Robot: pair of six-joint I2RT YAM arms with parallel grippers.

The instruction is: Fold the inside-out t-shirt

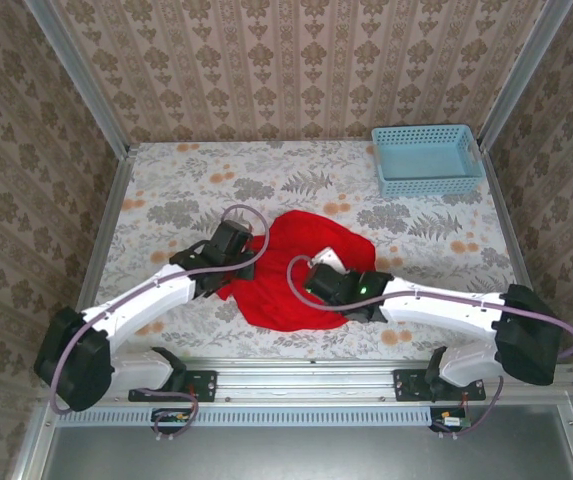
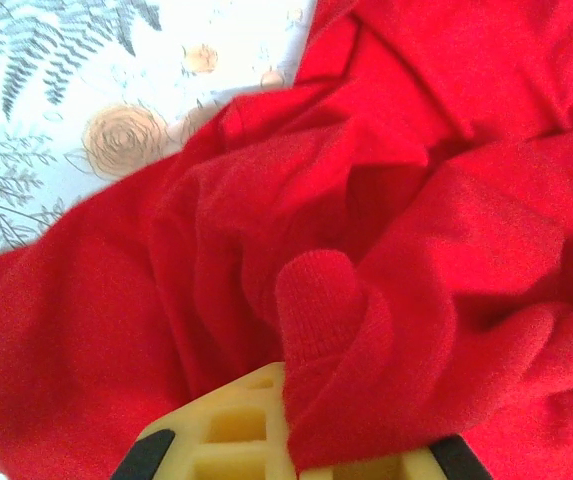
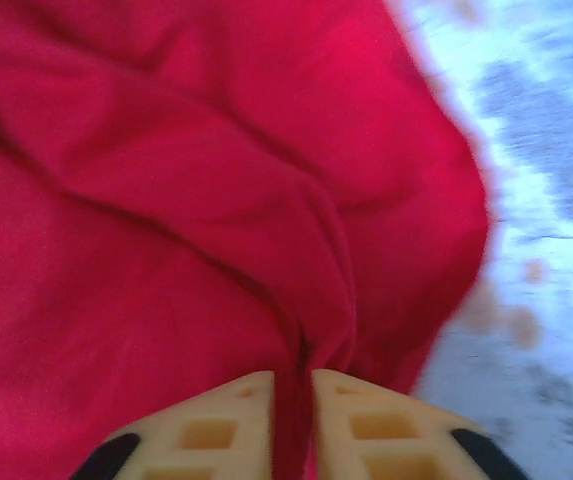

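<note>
**Cloth pinched from one side**

Left wrist: the left gripper is closed on a fold of the inside-out t-shirt.

Right wrist: the right gripper is narrowly open at a ridge of the cloth.

Top: the shirt lies bunched mid-table, with the grippers at its 9 and 4 o'clock edges. The light-blue basket is well apart at 1 o'clock.

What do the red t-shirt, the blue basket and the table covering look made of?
The t-shirt looks like soft matte knit cloth: fine ribbed texture, loose folds. The basket looks like rigid light-blue plastic, judging by its straight lattice walls. The table covering is a floral-printed sheet, cloth or vinyl; the look leaves that open.
</note>
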